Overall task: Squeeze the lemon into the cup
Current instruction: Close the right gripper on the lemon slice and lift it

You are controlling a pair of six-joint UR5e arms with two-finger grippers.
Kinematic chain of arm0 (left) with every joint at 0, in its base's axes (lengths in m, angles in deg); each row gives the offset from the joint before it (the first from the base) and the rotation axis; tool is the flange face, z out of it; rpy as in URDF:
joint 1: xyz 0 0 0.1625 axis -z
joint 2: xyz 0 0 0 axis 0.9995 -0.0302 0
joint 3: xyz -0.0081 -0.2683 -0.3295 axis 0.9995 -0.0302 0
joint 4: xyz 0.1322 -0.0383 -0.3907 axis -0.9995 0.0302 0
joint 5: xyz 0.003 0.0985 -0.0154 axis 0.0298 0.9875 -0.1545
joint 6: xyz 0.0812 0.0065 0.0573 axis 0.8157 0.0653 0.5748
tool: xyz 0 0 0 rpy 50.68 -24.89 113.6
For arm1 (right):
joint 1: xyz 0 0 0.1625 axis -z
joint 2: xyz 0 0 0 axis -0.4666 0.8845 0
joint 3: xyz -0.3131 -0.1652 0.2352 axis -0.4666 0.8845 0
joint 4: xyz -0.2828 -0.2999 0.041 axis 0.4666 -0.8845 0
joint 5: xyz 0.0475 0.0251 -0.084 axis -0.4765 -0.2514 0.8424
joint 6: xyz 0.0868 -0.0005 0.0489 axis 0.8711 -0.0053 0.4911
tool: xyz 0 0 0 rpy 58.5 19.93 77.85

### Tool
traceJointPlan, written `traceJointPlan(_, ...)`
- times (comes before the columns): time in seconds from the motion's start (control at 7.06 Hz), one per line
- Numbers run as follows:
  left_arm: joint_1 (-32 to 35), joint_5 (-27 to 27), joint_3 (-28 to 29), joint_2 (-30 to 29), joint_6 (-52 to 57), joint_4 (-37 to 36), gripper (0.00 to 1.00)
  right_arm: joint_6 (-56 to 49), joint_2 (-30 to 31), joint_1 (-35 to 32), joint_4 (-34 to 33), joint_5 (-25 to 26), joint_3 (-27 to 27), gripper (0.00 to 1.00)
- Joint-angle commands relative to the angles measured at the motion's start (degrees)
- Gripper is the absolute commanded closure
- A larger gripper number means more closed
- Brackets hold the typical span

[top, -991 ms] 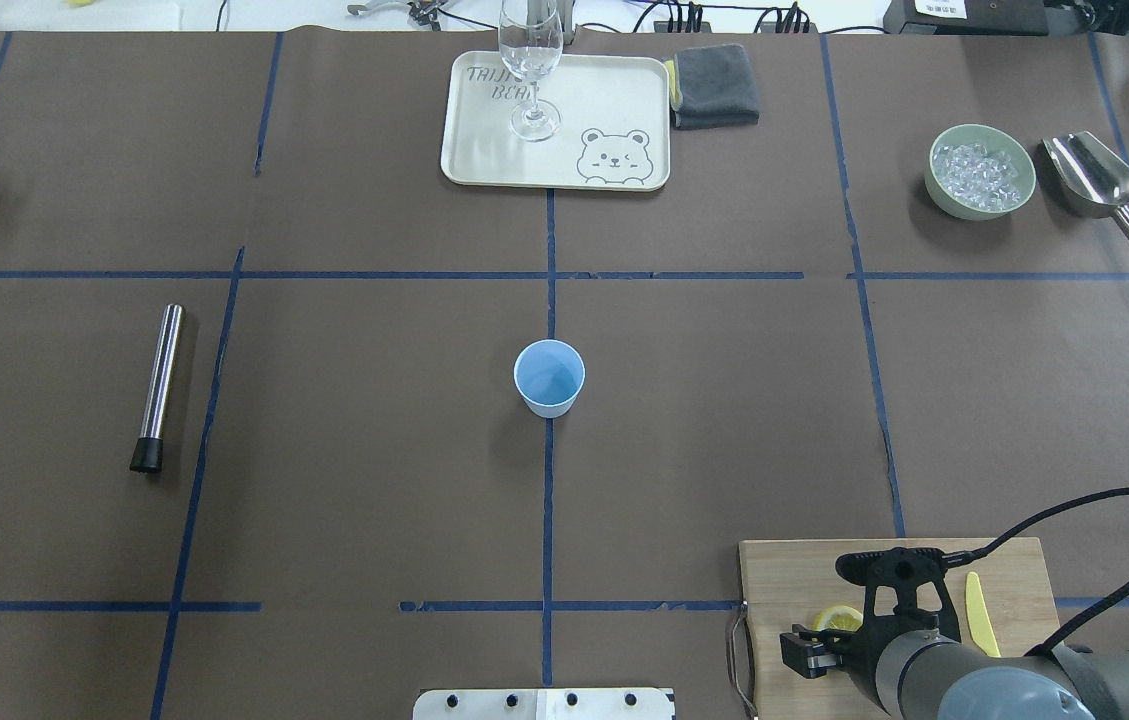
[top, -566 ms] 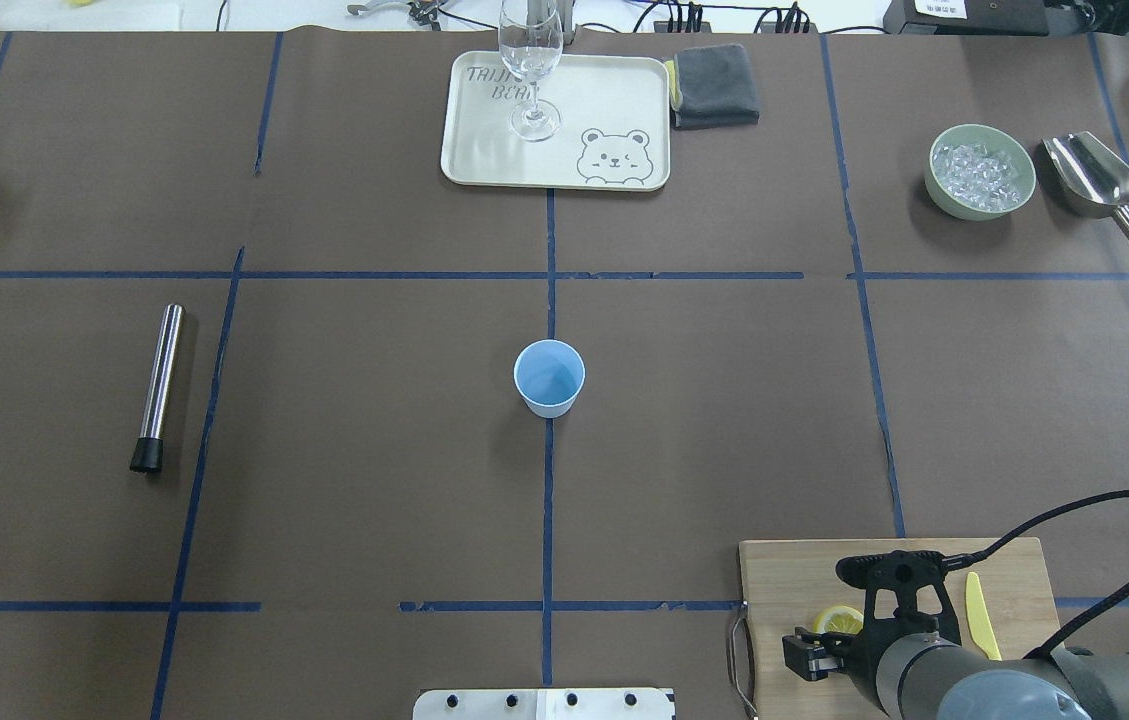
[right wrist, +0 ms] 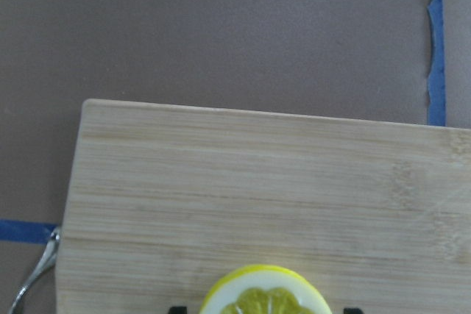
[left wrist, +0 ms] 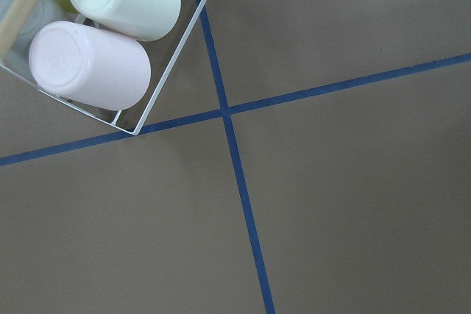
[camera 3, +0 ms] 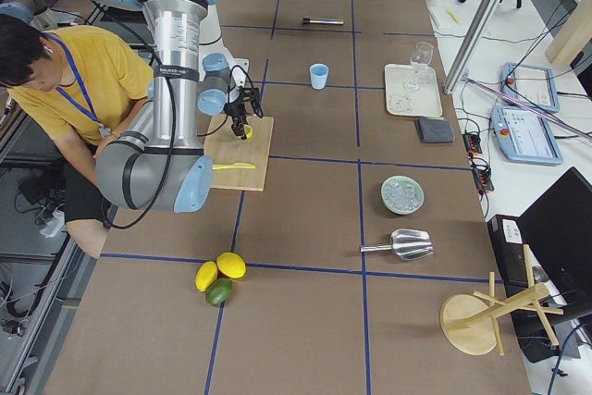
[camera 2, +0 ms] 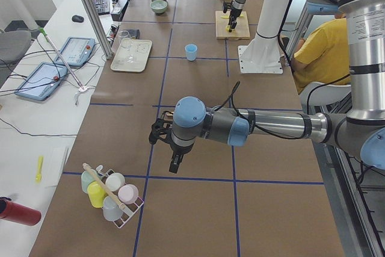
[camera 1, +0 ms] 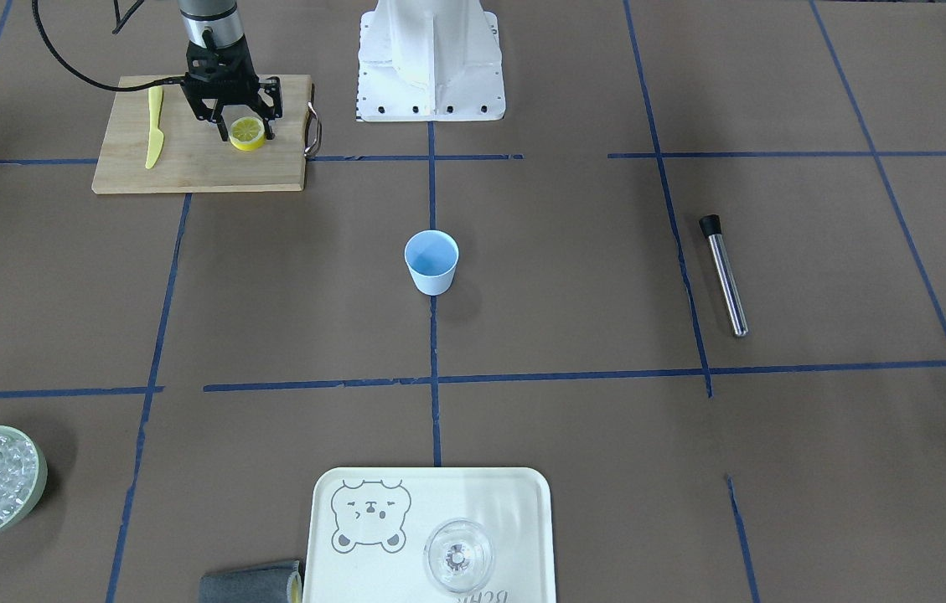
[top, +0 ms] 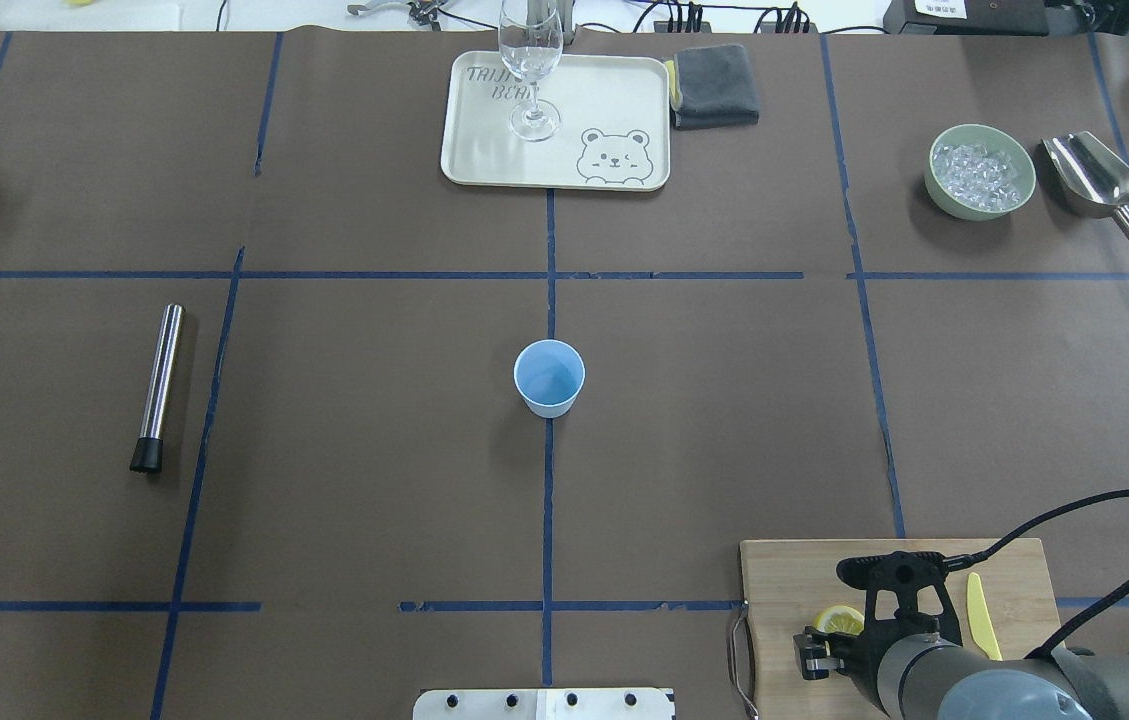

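Brown-papered counter [camera 1: 607, 293] is gridded with blue tape [camera 1: 573, 377]. The lemon slice [camera 1: 247, 132] is lain on the cutting board [camera 1: 188, 172] by the robot-side edge and straddled, untouched, by the parted right gripper [camera 1: 245, 130]. The light-blue cup [camera 1: 431, 261] is stood mid-counter. The left gripper [camera 2: 174, 164] spread is not discernible.

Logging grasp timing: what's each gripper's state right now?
Left gripper: cannot tell.
Right gripper: closing, fingers either side of the lemon on the cutting board.

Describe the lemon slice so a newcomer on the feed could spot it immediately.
Find the wooden cutting board on the robot's right, near its base. The lemon slice sits at the board's handle end, between the fingers of the right gripper. It is round with a segmented face, unlike the long yellow knife.
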Motion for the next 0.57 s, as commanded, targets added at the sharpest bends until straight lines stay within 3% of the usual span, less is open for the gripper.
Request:
traceJointPlan(0.0, 0.00, 0.00, 0.00, 0.00, 0.00, -0.01, 0.00, -0.01, -0.16, -0.04, -0.07, 0.16, -0.23, 1.00)
traceJointPlan(0.42, 0.00, 0.00, 0.09, 0.00, 0.00, -0.01, 0.00, -0.01, -0.16, -0.39, -0.95, -0.19, -6.36, 1.00)
